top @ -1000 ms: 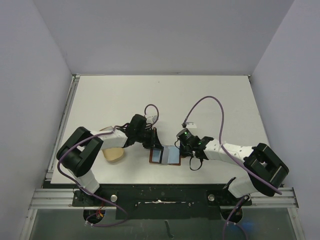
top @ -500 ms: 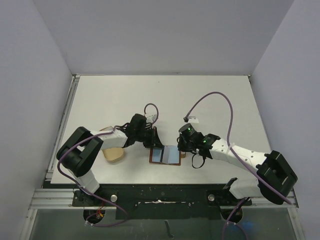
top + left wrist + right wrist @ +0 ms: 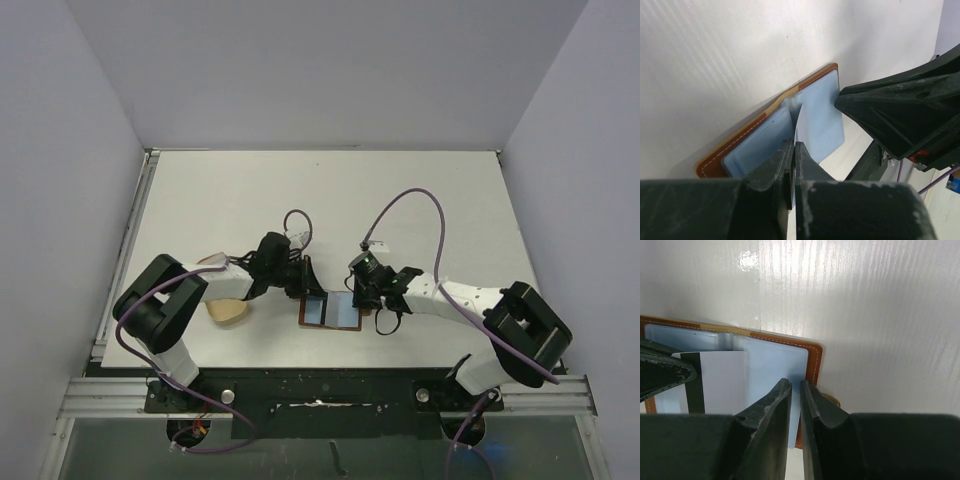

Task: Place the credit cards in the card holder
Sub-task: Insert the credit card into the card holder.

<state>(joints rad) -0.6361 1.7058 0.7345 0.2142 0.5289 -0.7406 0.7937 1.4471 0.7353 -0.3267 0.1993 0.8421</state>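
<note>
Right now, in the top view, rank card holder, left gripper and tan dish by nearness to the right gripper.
1. card holder, just to its left.
2. left gripper, at the holder's far-left corner.
3. tan dish, far left.

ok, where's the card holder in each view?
Top external: card holder lies open, low centre of frame.
Left wrist: card holder mid-frame, open, brown rim along its upper-left side.
Right wrist: card holder in the left half, brown rim along top and right.
Shared landmark: the credit card at its centre fold, seen edge-on from the left wrist.
</note>
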